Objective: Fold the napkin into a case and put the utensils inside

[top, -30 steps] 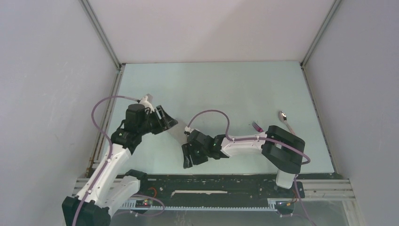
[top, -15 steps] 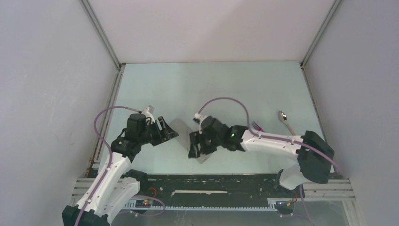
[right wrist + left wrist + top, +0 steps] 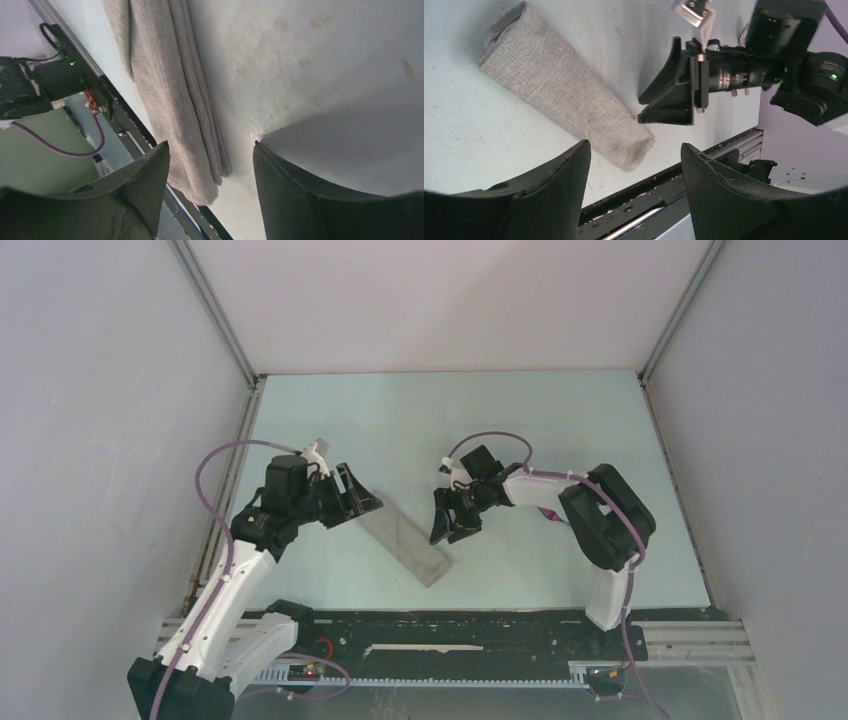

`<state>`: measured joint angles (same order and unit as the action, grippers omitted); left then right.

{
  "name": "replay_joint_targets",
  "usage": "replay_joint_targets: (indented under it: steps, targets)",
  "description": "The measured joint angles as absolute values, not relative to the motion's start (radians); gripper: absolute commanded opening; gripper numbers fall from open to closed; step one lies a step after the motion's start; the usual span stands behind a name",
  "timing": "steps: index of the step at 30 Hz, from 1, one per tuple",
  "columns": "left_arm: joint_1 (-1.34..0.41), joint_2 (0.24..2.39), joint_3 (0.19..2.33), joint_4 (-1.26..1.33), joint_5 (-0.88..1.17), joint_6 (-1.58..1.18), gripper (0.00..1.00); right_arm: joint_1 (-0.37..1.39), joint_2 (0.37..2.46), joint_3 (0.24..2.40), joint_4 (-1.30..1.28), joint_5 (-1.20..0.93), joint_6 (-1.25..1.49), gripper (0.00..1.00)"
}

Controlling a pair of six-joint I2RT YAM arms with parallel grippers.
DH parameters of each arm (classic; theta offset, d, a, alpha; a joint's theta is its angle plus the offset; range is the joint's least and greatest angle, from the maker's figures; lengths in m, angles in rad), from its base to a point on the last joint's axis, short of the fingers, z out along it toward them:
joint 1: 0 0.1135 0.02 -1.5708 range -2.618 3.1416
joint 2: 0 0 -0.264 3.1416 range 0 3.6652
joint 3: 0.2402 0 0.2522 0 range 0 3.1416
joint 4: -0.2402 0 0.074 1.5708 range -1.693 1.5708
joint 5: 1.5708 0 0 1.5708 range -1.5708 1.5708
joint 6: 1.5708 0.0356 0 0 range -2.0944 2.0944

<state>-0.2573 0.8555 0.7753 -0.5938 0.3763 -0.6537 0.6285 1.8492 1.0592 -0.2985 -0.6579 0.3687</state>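
Observation:
The napkin lies folded into a narrow grey-beige case (image 3: 405,542), slanting across the table from upper left to the near edge. In the left wrist view the case (image 3: 564,95) sits flat, just beyond my fingertips. My left gripper (image 3: 362,502) (image 3: 635,145) hovers open at the case's upper-left end and holds nothing. My right gripper (image 3: 450,525) (image 3: 210,144) stands open and empty just right of the case (image 3: 170,100), whose layered edge faces it. The utensils are mostly hidden under the right arm; only a pink bit (image 3: 548,512) shows.
A black rail (image 3: 450,625) runs along the near table edge, close to the case's lower end. Grey walls with metal corner posts (image 3: 215,320) enclose the pale green table (image 3: 450,430) on three sides. The right arm's elbow (image 3: 605,515) juts over the right half.
The right arm has swung back and to the right, uncovering the folded cloth. The left gripper still hovers at its upper-left end. Both grippers now stand apart from the cloth.

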Motion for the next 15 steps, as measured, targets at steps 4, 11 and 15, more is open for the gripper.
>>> replay_joint_targets:
  steps: [4, 11, 15]
  targets:
    - [-0.257, 0.868, 0.804, -0.617, 0.379, -0.646, 0.72, 0.628, 1.939, 1.134, -0.28, -0.726, 0.364, 0.57]
    - [-0.258, 0.891, 0.862, -0.632, 0.397, -0.628, 0.72, 0.619, 2.033, 1.232, -0.249, -0.794, 0.375, 0.52]
    - [-0.258, 0.895, 0.881, -0.641, 0.404, -0.612, 0.72, 0.631, 2.094, 1.281, -0.243, -0.823, 0.397, 0.46]
